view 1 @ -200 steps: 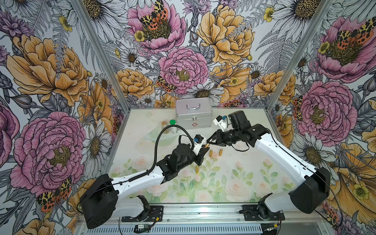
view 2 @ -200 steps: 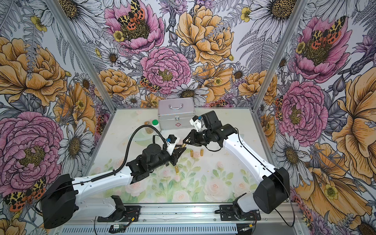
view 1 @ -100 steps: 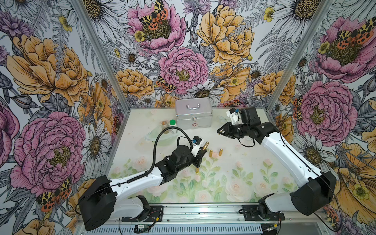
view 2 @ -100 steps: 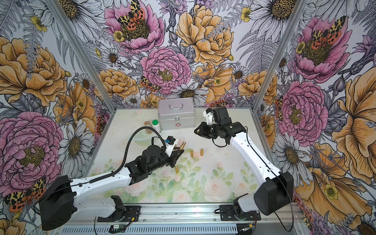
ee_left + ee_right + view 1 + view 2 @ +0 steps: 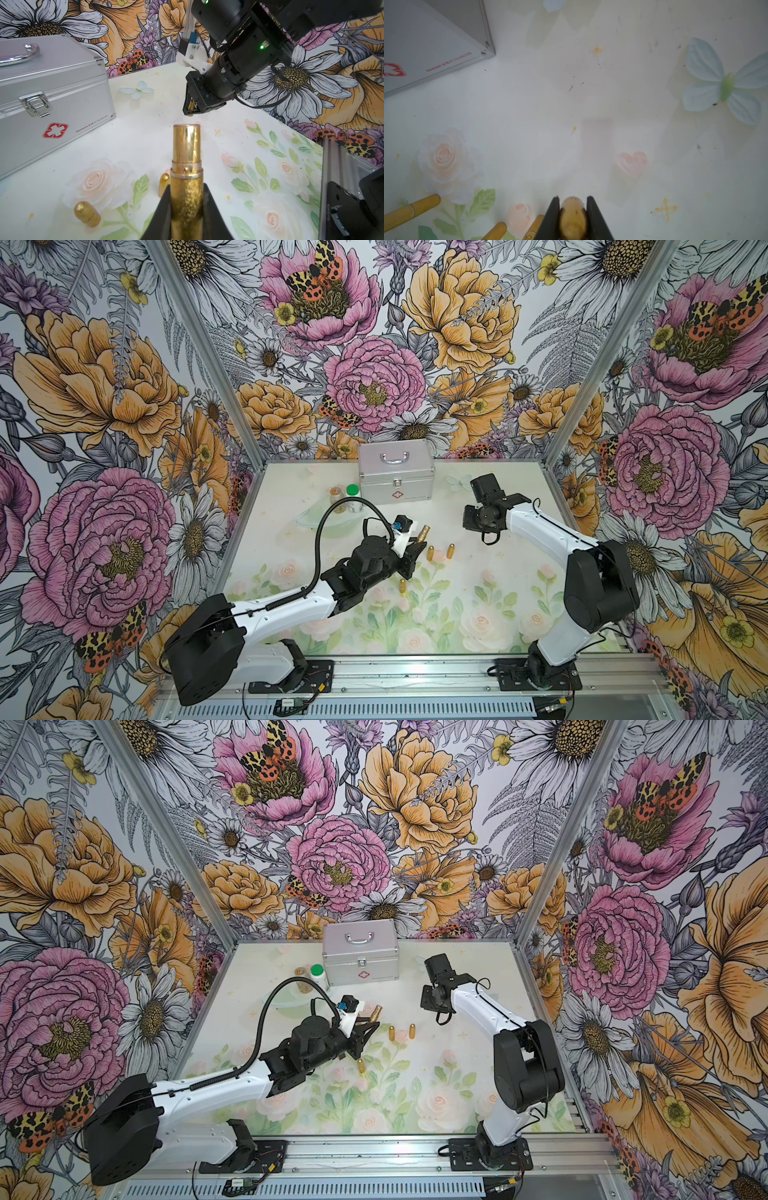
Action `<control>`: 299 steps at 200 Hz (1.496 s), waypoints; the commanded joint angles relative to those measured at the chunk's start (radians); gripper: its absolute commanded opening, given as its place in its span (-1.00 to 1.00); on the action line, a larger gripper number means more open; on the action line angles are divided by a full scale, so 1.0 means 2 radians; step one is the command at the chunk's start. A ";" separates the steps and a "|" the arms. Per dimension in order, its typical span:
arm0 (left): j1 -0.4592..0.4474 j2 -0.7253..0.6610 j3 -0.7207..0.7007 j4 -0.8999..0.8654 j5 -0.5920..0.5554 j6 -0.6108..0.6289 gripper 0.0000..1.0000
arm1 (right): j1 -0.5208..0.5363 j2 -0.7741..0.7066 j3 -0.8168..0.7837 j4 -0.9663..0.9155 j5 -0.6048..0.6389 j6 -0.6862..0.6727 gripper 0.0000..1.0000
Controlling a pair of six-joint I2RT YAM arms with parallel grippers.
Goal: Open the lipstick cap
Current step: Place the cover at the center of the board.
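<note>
My left gripper (image 5: pixel 187 188) is shut on the textured gold base of the lipstick (image 5: pixel 187 166). Its smooth inner tube stands bare, with no cap on it. In both top views the lipstick (image 5: pixel 422 532) (image 5: pixel 375 1012) juts out past the left fingers near the table's middle. My right gripper (image 5: pixel 572 200) is shut on the rounded gold cap (image 5: pixel 572 216). It points down, low over the table, to the back right of the lipstick. In the left wrist view the cap (image 5: pixel 190 106) shows between the right fingers.
A silver case (image 5: pixel 396 475) stands at the back. A green-capped bottle (image 5: pixel 352 494), a small jar (image 5: pixel 336 494) and a clear bowl (image 5: pixel 322 519) are to its left. Loose gold pieces (image 5: pixel 430 553) (image 5: pixel 450 548) (image 5: pixel 402 585) lie near the left gripper.
The right gripper pulled away from the lipstick to the back right with the cap in it, then turned down toward the table. The left arm barely moved.
</note>
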State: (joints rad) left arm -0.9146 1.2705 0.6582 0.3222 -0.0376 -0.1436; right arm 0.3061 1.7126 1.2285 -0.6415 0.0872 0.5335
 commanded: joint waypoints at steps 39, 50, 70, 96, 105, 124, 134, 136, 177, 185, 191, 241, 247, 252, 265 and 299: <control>-0.004 0.015 0.011 0.046 -0.015 -0.014 -1.00 | 0.002 0.061 0.002 0.083 0.047 0.015 -0.54; -0.003 0.016 0.011 0.048 -0.018 -0.014 -1.00 | 0.002 0.072 0.005 0.086 0.046 0.019 -0.55; -0.003 0.017 0.009 0.053 -0.020 -0.014 -1.00 | 0.002 0.080 -0.003 0.105 0.047 0.025 -0.54; -0.003 0.018 0.008 0.058 -0.022 -0.016 -1.00 | 0.006 0.094 0.001 0.110 0.048 0.027 -0.54; -0.002 0.019 0.008 0.058 -0.023 -0.016 -1.00 | 0.009 0.098 0.001 0.114 0.047 0.024 -0.54; -0.001 0.019 0.008 0.059 -0.023 -0.015 -1.00 | 0.014 0.106 0.003 0.116 0.052 0.020 -0.53; -0.001 0.019 0.008 0.058 -0.023 -0.015 -1.00 | 0.014 0.110 0.002 0.116 0.056 0.021 -0.53; -0.001 0.019 0.008 0.058 -0.023 -0.015 -1.00 | 0.013 0.111 0.002 0.116 0.057 0.021 -0.53; 0.001 0.019 0.008 0.059 -0.024 -0.016 -1.00 | 0.022 0.119 -0.001 0.117 0.072 0.014 -0.52; 0.000 0.019 0.007 0.059 -0.023 -0.016 -1.00 | 0.023 0.121 -0.003 0.118 0.072 0.013 -0.51; 0.001 0.018 0.007 0.059 -0.024 -0.017 -1.00 | 0.024 0.122 -0.006 0.120 0.069 0.013 -0.50; 0.002 0.015 0.005 0.059 -0.023 -0.020 -1.00 | 0.025 0.108 -0.015 0.125 0.062 0.013 -0.28; 0.001 0.014 0.005 0.059 -0.023 -0.020 -1.00 | 0.025 0.102 -0.016 0.126 0.063 0.013 -0.26; 0.002 0.013 0.005 0.059 -0.023 -0.021 -1.00 | 0.025 0.096 -0.016 0.125 0.062 0.013 -0.24; 0.001 0.010 0.004 0.059 -0.022 -0.021 -1.00 | 0.025 0.080 -0.017 0.124 0.057 0.012 -0.20; 0.003 0.000 -0.001 0.059 -0.025 -0.021 -1.00 | 0.023 0.034 -0.020 0.095 0.053 0.014 -0.06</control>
State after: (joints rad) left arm -0.9142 1.2991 0.6590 0.4088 -0.0612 -0.1776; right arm 0.3485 1.8759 1.1927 -0.4198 0.1932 0.5594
